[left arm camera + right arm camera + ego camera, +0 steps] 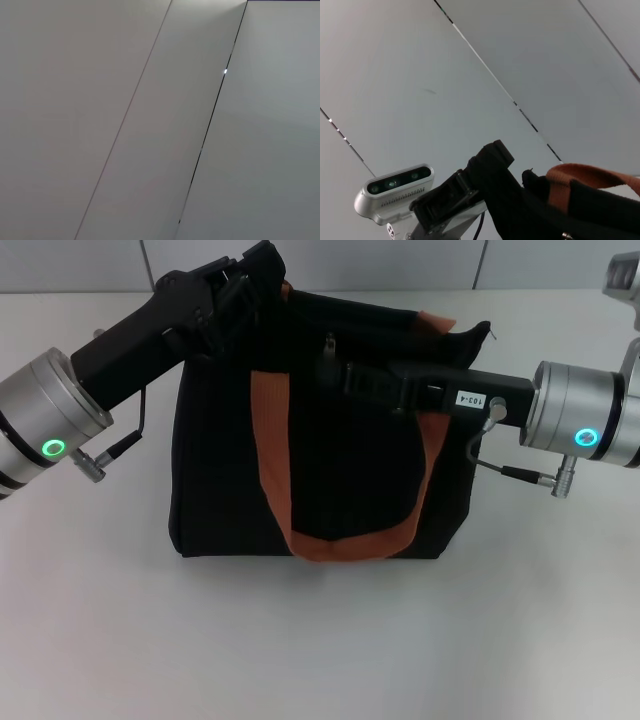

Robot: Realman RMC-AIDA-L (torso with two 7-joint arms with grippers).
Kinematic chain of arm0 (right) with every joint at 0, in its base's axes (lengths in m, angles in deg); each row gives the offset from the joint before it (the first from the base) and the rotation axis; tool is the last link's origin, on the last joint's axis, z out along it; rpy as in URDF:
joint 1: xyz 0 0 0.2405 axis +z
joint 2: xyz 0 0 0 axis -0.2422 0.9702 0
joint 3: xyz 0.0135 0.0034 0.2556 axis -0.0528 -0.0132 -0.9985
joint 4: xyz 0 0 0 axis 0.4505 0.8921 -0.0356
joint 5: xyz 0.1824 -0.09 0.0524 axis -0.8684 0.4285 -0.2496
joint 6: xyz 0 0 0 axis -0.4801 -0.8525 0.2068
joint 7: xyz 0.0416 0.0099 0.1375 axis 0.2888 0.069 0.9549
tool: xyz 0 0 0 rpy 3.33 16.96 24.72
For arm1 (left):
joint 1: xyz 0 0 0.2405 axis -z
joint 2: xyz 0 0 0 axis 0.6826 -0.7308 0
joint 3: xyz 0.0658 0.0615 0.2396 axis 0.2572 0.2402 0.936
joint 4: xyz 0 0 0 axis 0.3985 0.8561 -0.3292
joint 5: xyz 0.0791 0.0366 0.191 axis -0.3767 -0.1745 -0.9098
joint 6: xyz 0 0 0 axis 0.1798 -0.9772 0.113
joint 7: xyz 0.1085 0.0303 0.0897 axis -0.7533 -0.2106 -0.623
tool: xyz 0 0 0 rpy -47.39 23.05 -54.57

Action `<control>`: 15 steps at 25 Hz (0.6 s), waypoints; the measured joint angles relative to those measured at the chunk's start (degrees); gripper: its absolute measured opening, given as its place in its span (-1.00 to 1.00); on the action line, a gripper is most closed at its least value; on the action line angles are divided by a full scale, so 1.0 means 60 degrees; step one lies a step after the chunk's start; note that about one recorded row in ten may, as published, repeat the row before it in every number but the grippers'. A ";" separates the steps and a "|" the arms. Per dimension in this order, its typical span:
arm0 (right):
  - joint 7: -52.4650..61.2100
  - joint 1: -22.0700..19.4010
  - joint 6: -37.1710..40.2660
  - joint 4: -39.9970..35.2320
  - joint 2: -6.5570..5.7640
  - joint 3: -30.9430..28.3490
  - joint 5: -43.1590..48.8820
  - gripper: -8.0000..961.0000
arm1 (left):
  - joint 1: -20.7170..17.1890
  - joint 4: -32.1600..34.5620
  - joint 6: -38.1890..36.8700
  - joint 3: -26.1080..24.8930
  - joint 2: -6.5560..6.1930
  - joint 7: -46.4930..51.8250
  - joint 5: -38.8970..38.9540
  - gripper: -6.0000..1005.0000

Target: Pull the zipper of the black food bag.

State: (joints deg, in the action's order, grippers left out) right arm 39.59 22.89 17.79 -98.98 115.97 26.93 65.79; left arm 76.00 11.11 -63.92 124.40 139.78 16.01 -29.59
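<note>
The black food bag [330, 450] sits on the white bench [320, 640], soft-walled and likely to sag. At its top, the right hand [345, 370] reaches the silver zipper [329, 348]; its opening I cannot tell. Beyond, the left hand [250, 285] pinches the bag's far corner, a sensible brace.

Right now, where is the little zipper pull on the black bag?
In the head view, the zipper sticks up from the black food bag top, just beyond the right end effector.

Pale grey panels [75, 110] are filling the frame. A faint seam [122, 125] is running diagonally left of centre, a dark gap [210, 120] right of centre, with a bright glint [225, 71] shining on it.
</note>
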 joint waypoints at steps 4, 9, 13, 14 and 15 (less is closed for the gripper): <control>0.0004 -0.0023 -0.0005 -0.0016 0.0015 -0.0051 0.0006 -0.69 | 0.0000 -0.0012 0.0000 -0.0001 0.0000 0.0000 0.0007 -0.93; 0.0154 0.0005 -0.0019 0.0009 0.0010 -0.0008 0.0009 -0.91 | 0.0000 -0.0017 0.0000 -0.0001 -0.0001 0.0000 0.0009 -0.93; 0.0357 -0.0030 -0.0016 -0.0032 -0.0016 -0.0031 0.0016 -0.98 | 0.0000 -0.0003 -0.0002 0.0000 0.0000 0.0001 0.0013 -0.93; 0.0387 -0.0061 0.0006 -0.0048 -0.0037 -0.0051 0.0018 -0.98 | 0.0000 0.0003 -0.0005 0.0000 0.0000 0.0001 0.0015 -0.93; 0.0443 -0.0082 0.0040 -0.0054 -0.0062 -0.0069 0.0018 -0.98 | 0.0001 0.0009 -0.0010 0.0000 0.0000 0.0001 0.0015 -0.93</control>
State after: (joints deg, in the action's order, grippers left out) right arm 42.25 22.40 18.03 -99.30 115.60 26.51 65.90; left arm 76.00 11.16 -63.99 124.40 139.78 16.02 -29.50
